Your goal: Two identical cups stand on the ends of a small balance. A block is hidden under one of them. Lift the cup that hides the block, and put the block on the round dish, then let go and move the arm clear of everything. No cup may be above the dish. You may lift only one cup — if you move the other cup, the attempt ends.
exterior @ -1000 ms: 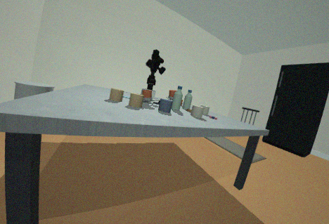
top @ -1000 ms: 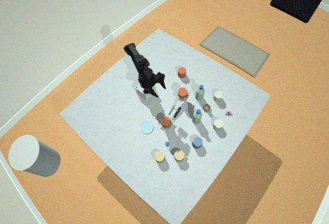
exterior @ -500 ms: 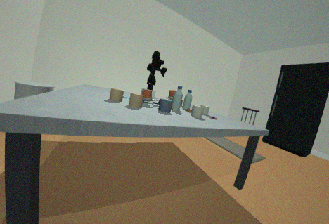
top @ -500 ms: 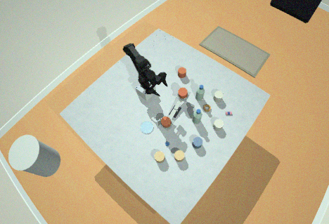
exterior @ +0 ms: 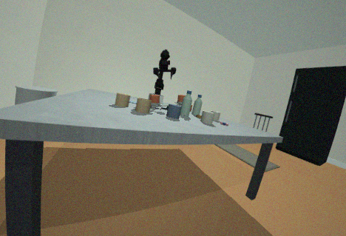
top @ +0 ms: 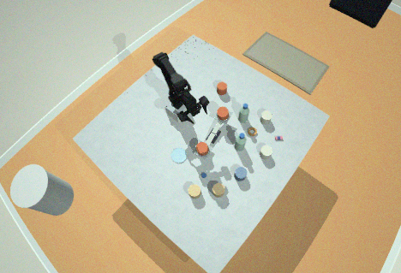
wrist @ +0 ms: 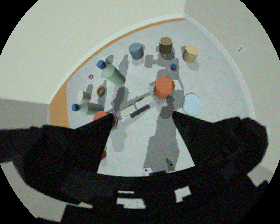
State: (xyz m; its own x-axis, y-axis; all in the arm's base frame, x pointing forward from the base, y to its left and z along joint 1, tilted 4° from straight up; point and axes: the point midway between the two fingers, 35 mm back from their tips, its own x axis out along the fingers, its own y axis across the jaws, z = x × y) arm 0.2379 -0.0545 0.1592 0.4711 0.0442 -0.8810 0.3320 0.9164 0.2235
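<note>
Two identical orange cups stand on the ends of a small balance (top: 214, 131) (wrist: 138, 104). The near cup (top: 202, 148) (exterior: 154, 98) (wrist: 164, 86) is beside the round light-blue dish (top: 178, 156) (wrist: 192, 103). The far cup (top: 223, 113) (exterior: 181, 98) is half hidden by a finger in the wrist view (wrist: 100, 116). No block shows. My gripper (top: 196, 110) (exterior: 164, 73) (wrist: 143, 115) is open and empty. It hangs above the table, on the arm-base side of the balance, nearer the far cup, touching nothing.
A third orange cup (top: 222, 87) stands behind the balance. Two bottles (top: 243, 113) (top: 240, 141), a donut (top: 252, 128) and two white cups (top: 266, 115) (top: 266, 151) are to its right. A blue cup (top: 241, 173) and two tan cups (top: 194, 191) (top: 218, 189) stand in front.
</note>
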